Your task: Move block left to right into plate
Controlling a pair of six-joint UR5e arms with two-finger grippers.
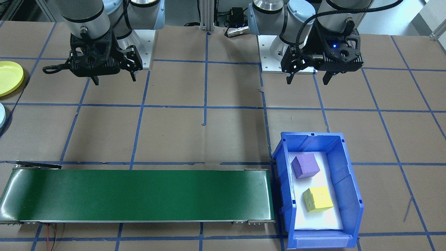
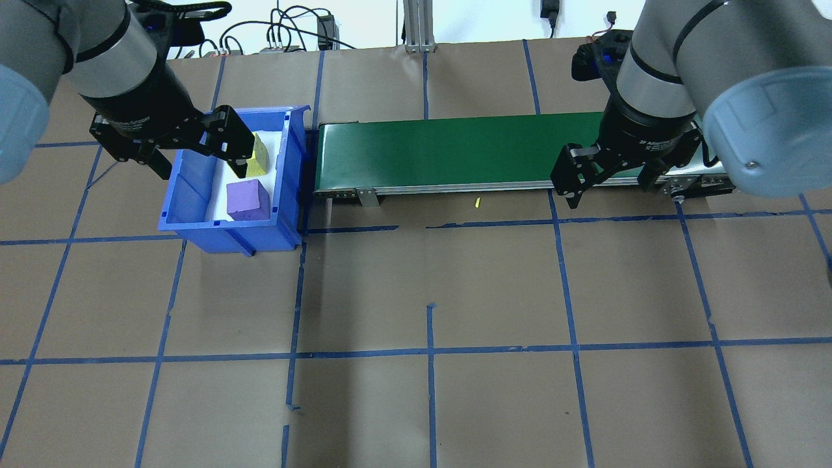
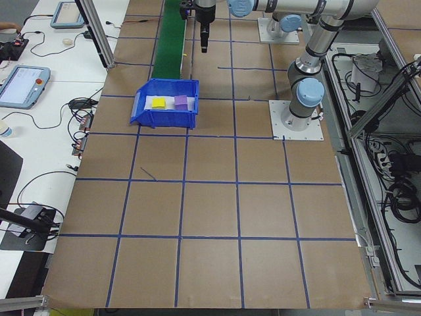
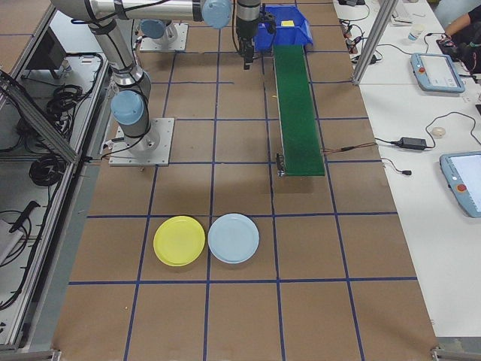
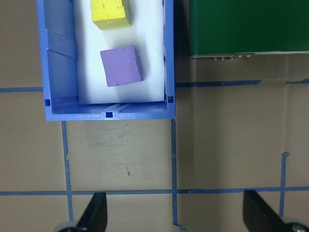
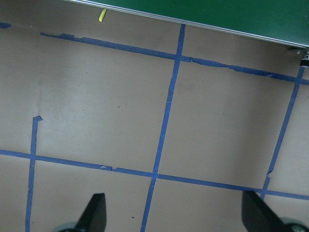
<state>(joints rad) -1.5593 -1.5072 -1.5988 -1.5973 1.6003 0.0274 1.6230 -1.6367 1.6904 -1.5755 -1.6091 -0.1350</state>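
The purple block (image 1: 305,166) lies in the blue bin (image 1: 349,181) at the lower right of the front-facing view, on the bin's white floor, with a yellow block (image 1: 317,199) just below it (the two are close but apart). In the left wrist view the purple one sits near the top centre-left, the yellow one above it at the frame's top edge. The bin stands just beside the right end of the green conveyor belt (image 1: 139,195), which runs along the bottom of the front-facing view.

The left gripper (image 1: 308,78), upper right there, hangs above bare brown table (image 1: 230,132) with its fingers spread and nothing between them. The right gripper (image 1: 114,79), upper left, is likewise spread and empty.

A yellow plate (image 1: 9,77) shows at the left edge, a pale blue plate (image 4: 234,238) beside it in the right-side view.
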